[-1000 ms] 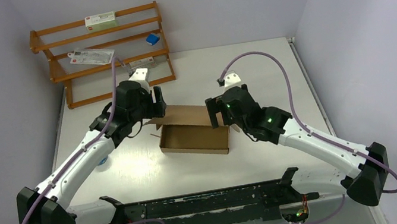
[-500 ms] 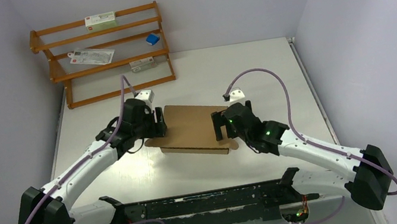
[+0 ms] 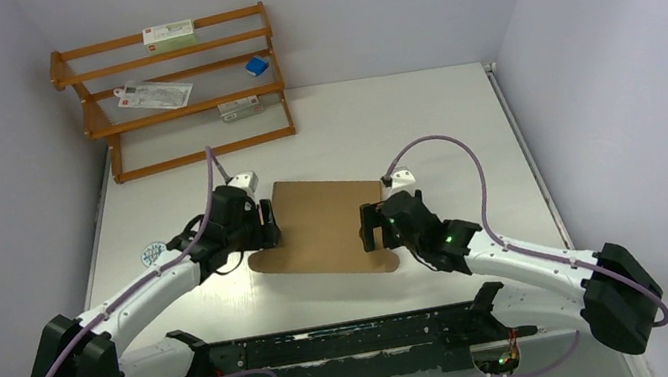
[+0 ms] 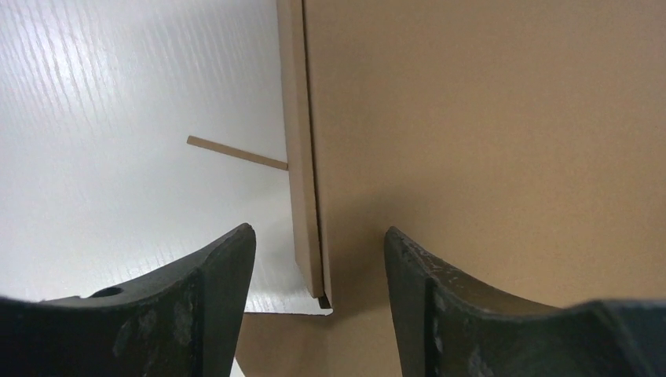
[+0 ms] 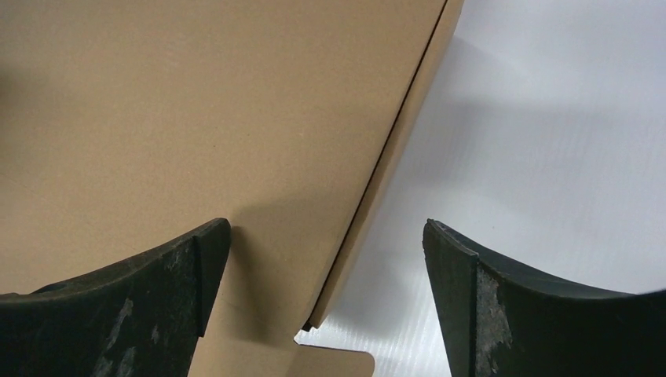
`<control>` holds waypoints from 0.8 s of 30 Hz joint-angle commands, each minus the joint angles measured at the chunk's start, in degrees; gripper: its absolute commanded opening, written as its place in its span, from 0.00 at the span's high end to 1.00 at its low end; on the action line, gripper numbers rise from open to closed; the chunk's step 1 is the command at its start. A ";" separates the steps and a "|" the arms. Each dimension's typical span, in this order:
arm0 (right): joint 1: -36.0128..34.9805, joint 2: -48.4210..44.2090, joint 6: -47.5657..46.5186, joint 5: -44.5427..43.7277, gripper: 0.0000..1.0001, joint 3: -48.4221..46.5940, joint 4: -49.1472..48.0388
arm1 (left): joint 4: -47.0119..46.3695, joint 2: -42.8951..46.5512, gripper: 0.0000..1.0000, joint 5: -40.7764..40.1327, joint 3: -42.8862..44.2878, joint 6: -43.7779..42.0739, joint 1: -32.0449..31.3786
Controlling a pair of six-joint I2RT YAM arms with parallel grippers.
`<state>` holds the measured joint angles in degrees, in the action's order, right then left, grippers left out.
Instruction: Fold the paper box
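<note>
**Lid down, front flap not yet tucked.** The plain brown corrugated cardboard box (image 3: 324,215) lies flat in the middle of the white table (image 3: 421,124), between the two arms.

The left gripper (image 3: 262,228) straddles the box's left edge and the right gripper (image 3: 373,229) its right edge. Both are parted and hold nothing, the right one wider. The cardboard looks light, stiff across its panels, bendable only at the creases, and likely to slide on the smooth table. It is best pressed near the edges or pinched by the near tuck flap (image 3: 321,259). Only the overhead view shows both of that flap's rounded corners lying flat. Only the wrist views show the side seams between the fingers and, on the left, a thin cardboard tab (image 4: 236,152) sticking out.
</note>
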<state>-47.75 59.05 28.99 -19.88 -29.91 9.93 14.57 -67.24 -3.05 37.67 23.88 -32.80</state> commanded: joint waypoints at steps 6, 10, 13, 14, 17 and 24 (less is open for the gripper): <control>1.16 1.42 2.61 2.94 0.08 6.41 -9.50 | -6.85 2.20 0.37 1.69 -6.64 3.04 -0.21; 2.89 2.36 2.63 4.88 0.12 8.73 -13.39 | -8.39 0.79 0.38 1.94 -7.61 3.27 -0.25; 5.23 2.31 2.32 7.65 0.16 10.49 -17.26 | -11.53 -0.74 0.39 2.30 -8.04 3.73 -0.25; 6.47 2.24 2.30 9.35 0.18 11.16 -19.01 | -12.56 -1.32 0.40 2.46 -8.05 3.86 -0.25; 10.82 2.57 2.81 15.16 0.25 13.32 -24.33 | -15.44 -2.85 0.40 2.52 -7.73 4.11 -0.25; 16.43 7.67 1.90 22.36 0.31 13.07 -32.98 | -22.00 -5.64 0.41 2.52 -5.27 4.82 0.56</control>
<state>-33.28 63.53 32.32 -2.07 -16.32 -18.15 -2.07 -71.40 -1.17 30.83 28.14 -32.75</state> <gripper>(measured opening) 0.697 0.591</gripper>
